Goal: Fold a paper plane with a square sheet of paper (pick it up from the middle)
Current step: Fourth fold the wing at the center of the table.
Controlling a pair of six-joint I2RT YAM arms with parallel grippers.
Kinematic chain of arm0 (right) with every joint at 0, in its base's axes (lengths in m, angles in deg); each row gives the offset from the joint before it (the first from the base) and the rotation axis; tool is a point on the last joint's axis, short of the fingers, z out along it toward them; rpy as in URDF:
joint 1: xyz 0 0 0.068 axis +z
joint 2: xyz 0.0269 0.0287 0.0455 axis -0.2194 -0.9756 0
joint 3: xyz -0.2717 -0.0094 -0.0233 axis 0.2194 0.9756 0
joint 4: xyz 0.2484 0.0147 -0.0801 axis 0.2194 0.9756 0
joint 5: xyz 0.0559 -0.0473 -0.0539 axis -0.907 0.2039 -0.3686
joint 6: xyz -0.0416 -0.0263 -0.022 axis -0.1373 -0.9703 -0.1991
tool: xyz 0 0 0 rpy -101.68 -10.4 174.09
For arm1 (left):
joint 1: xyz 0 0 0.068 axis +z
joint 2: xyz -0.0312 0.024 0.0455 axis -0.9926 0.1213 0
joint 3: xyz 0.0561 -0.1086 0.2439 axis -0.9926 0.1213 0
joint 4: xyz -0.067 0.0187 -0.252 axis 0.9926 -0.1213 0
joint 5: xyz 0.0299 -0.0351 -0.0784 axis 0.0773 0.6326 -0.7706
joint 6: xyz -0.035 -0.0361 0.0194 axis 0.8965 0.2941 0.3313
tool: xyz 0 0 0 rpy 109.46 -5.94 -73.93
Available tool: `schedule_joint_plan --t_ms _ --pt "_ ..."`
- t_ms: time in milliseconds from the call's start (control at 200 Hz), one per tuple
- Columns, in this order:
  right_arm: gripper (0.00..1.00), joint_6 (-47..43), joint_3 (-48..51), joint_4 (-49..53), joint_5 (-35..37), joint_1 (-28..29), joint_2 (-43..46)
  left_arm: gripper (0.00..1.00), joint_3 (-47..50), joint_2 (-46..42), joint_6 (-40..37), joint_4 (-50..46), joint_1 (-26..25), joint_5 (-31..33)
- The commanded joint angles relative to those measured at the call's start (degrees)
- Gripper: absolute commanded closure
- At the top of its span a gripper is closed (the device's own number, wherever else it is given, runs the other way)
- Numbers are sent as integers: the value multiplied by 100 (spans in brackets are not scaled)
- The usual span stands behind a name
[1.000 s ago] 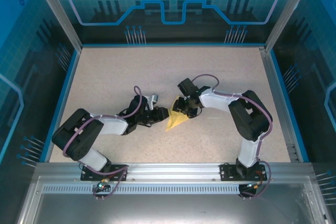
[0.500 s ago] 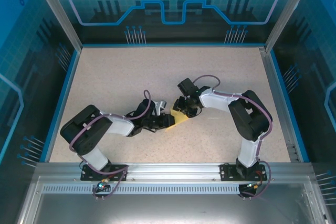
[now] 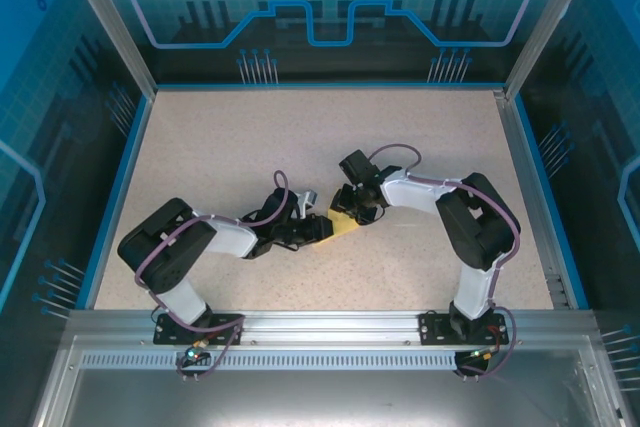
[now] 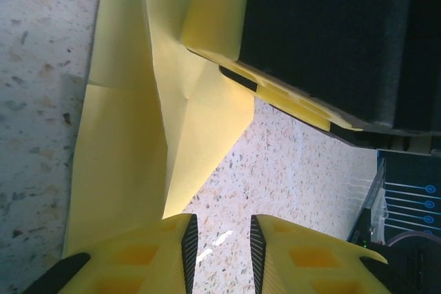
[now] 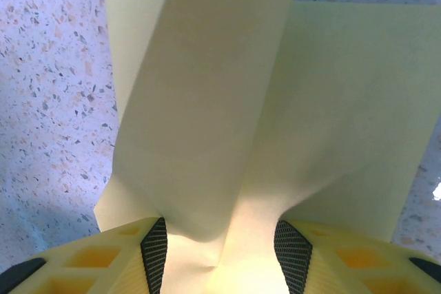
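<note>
The pale-yellow sheet of paper (image 3: 345,228) lies folded in creased layers at the middle of the table, between my two grippers. My right gripper (image 3: 352,211) presses down on its far end. In the right wrist view the paper (image 5: 227,101) humps up between the two pads and touches both, but the right gripper (image 5: 224,253) is half open. My left gripper (image 3: 318,227) sits at the paper's near-left end. In the left wrist view the left gripper (image 4: 220,253) is narrowly open over bare table, with the paper (image 4: 124,170) running under its left finger.
The speckled table (image 3: 250,137) is ringed by a blue rim and clear side walls. Both arms bend inward and their wrists nearly meet over the paper. The right gripper's black body (image 4: 331,39) looms close ahead of the left fingers.
The left arm has slid right, and its gripper now covers the paper's pointed near end. The right gripper has stayed in place on the paper.
</note>
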Motion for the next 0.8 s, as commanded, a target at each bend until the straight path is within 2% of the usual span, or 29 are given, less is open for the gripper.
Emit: schedule_joint_plan --t_ms 0,795 --pt "47 93 378 644 156 -43 -264 69 -66 -141 33 -87 -5 261" --pt "45 229 502 577 110 -114 -264 69 -275 -371 -169 -791 40 712"
